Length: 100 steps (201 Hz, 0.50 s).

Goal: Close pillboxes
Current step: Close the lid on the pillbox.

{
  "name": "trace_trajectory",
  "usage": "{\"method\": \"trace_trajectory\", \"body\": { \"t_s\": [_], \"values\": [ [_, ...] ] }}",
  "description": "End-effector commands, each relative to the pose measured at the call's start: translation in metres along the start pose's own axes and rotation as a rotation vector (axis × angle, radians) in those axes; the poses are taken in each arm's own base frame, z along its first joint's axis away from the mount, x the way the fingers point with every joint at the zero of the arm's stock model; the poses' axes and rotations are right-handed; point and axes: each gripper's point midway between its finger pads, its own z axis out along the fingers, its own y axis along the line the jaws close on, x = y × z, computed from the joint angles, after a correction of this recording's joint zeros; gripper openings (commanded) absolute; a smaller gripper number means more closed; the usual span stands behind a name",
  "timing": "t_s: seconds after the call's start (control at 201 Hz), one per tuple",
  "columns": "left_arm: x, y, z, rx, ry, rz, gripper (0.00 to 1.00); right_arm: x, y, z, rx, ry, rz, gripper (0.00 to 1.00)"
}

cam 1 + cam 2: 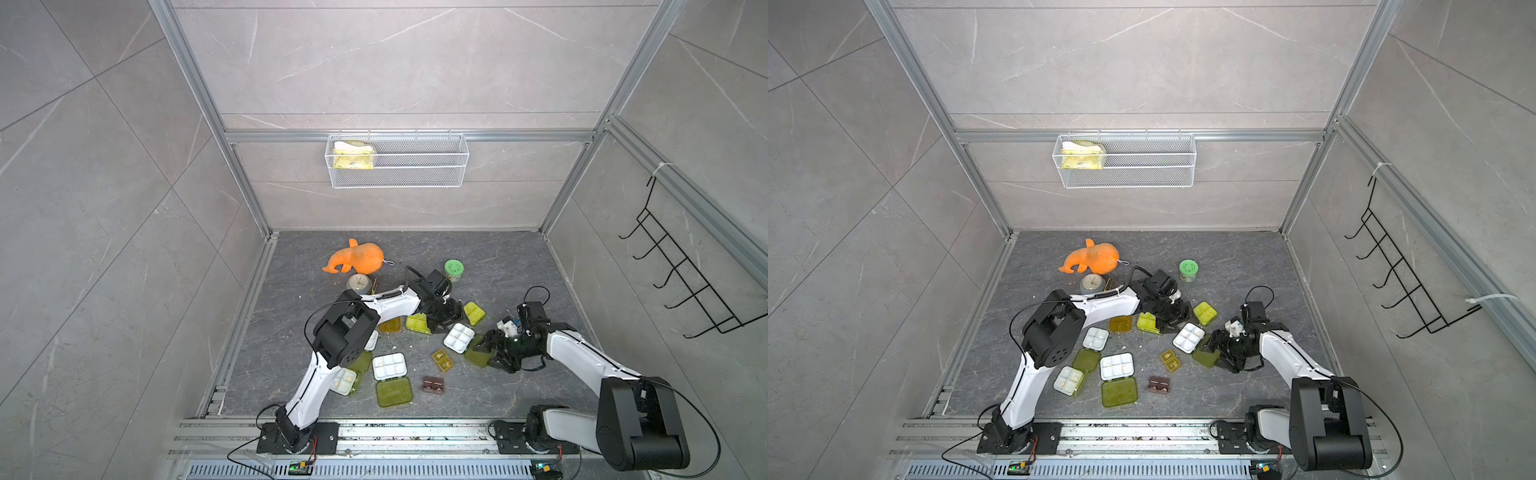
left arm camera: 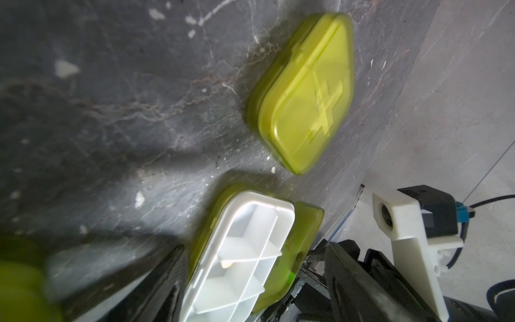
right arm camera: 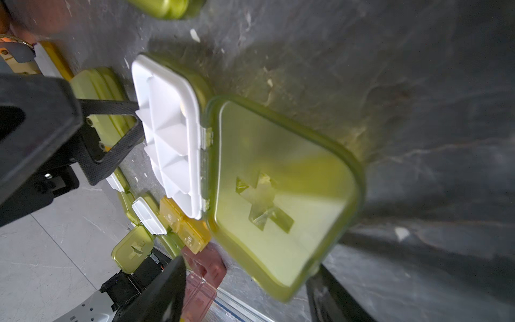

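Closing open pillbox (image 1: pixel 458 337): right end effector (image 1: pixel 494 353), released, straddles its lid (image 3: pixel 278 178); scoop under, fold over hinge (image 3: pixel 206 139) while released left end effector (image 1: pixel 448 318) braces tray (image 2: pixel 237 251).

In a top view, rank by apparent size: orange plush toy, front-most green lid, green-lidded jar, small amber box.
1. orange plush toy
2. front-most green lid
3. green-lidded jar and small amber box: about alike; jar is farther from camera, so unranked.

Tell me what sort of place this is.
Probably a robot test cell dressed as a tiled bathroom corner: an aluminium frame holds tile panels, a basket and hook rack hang on the walls, and a left arm and right arm are bolted to a rail.
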Motion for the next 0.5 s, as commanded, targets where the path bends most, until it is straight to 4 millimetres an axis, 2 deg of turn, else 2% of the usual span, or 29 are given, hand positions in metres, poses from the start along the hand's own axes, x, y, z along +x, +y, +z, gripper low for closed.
{"method": "trace_trajectory", "body": {
  "t_s": [0.0,0.493],
  "values": [
    [0.0084,-0.0246,-0.0053,0.053,0.032,0.047,0.78,-0.0055,0.0131,-0.0089,-0.028,-0.025,-0.047,0.69],
    [0.0089,-0.0223,-0.0055,0.050,0.024,0.043,0.78,0.0001,0.0146,-0.0148,-0.018,-0.015,-0.060,0.69]
  ]
}}
